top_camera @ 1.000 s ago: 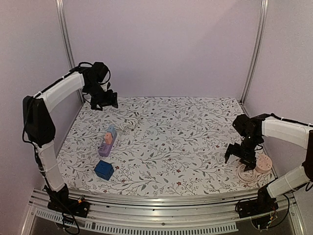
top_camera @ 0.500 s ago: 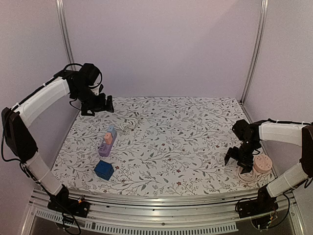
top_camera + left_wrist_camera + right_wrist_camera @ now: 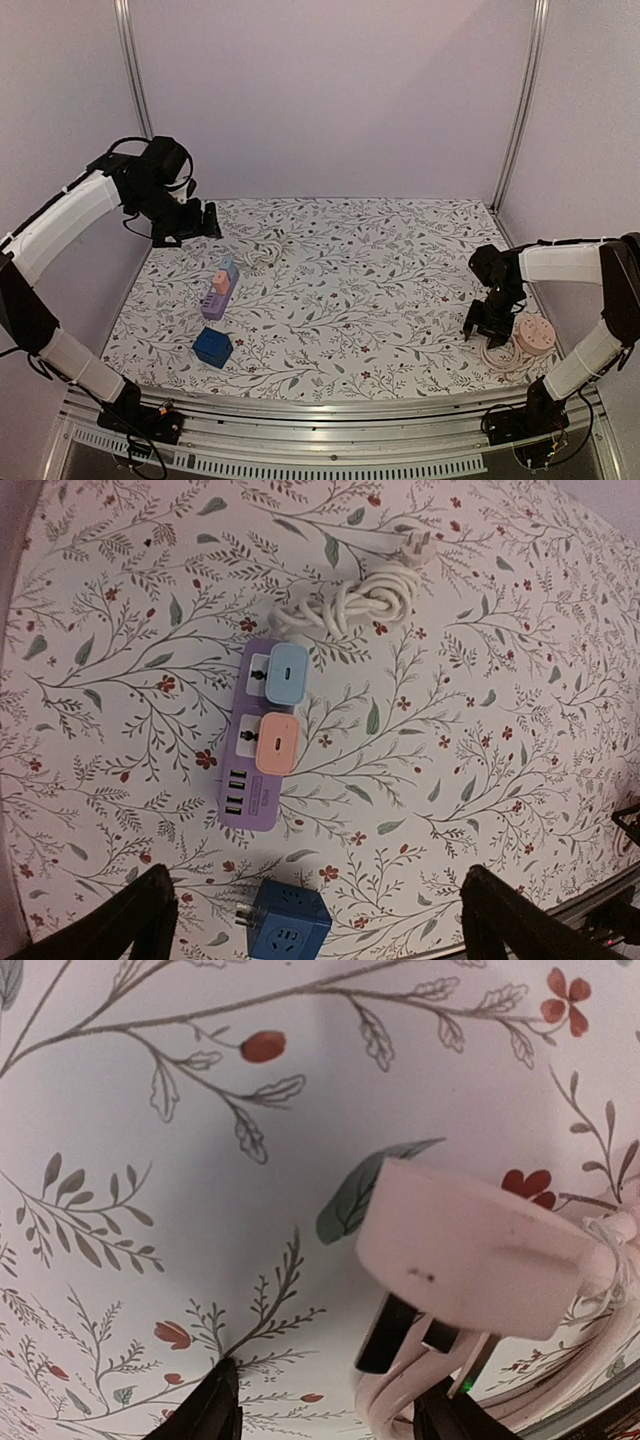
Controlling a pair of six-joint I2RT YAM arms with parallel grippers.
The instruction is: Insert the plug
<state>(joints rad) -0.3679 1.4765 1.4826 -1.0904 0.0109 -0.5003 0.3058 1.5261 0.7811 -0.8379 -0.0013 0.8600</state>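
Observation:
A purple power strip (image 3: pixel 218 295) (image 3: pixel 262 740) lies at the left of the table with a light blue adapter (image 3: pixel 289 675) and an orange adapter (image 3: pixel 274 742) plugged into it. Its white cable (image 3: pixel 360 600) is knotted behind it. Near the front edge lies a blue cube adapter (image 3: pixel 212 346) (image 3: pixel 290 920), prongs to the left. My left gripper (image 3: pixel 205 220) (image 3: pixel 320 925) hangs high at the back left, open and holding nothing. My right gripper (image 3: pixel 482 325) (image 3: pixel 330 1410) is down at the table, jaws partly apart. A pale plug (image 3: pixel 470 1250) with dark prongs lies just ahead of its right finger.
A pink round socket block (image 3: pixel 533 335) sits at the right edge with a coiled white cord (image 3: pixel 500 357) (image 3: pixel 400 1390) beside it. Metal frame posts (image 3: pixel 133 70) stand at the back corners, and the walls are close on both sides.
The left arm has drawn back and to the left, and its jaws have opened wider. The right gripper has dropped closer to the cord by the pink block, and its jaws have narrowed.

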